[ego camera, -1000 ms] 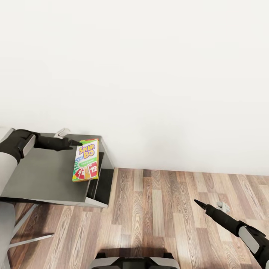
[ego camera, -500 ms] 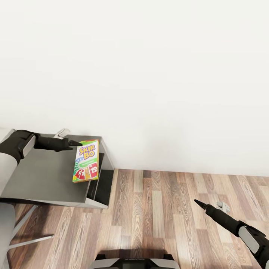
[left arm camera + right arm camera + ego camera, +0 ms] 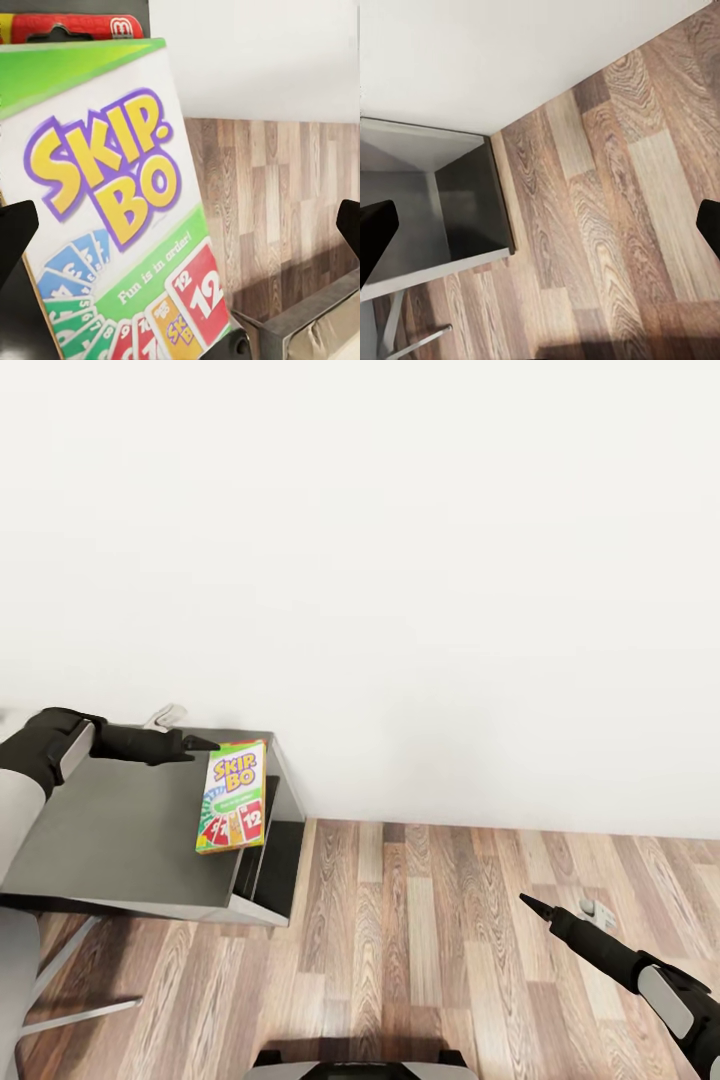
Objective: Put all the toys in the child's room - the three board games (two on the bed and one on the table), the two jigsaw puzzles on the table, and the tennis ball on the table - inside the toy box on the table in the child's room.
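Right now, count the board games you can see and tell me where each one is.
1. A Skip-Bo board game lies flat on the dark side unit of the table, near its right edge, just ahead of the left gripper. Others may be out of view.

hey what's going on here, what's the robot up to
The robot's left gripper is reaching over the dark grey side unit of the table toward a Skip-Bo board game lying flat near the unit's edge. Its fingers are spread on either side of the box in the left wrist view, and it has not gripped the box yet. The right gripper hangs open and empty over the wood floor.
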You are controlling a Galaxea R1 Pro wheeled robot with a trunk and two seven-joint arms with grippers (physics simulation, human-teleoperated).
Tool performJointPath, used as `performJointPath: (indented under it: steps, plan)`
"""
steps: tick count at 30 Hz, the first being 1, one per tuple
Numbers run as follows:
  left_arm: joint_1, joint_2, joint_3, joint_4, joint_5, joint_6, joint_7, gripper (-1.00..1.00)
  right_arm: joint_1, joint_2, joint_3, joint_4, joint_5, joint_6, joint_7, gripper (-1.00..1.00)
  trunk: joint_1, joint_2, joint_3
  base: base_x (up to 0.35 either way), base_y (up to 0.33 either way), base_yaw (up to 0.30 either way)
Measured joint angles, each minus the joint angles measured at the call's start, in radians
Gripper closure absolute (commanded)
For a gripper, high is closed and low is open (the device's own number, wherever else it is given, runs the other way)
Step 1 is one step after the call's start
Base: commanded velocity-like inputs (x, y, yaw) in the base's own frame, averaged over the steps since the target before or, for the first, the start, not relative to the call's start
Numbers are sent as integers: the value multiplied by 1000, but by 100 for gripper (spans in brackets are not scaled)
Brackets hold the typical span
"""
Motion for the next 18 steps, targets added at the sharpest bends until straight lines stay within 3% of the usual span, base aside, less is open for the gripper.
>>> performJointPath:
  steps: [18]
  plan:
    - [0, 7, -1, -2, -1, 39, -2, -100, 0, 3, 0, 0, 3, 0, 0, -100, 0, 0, 30, 0, 0, 0]
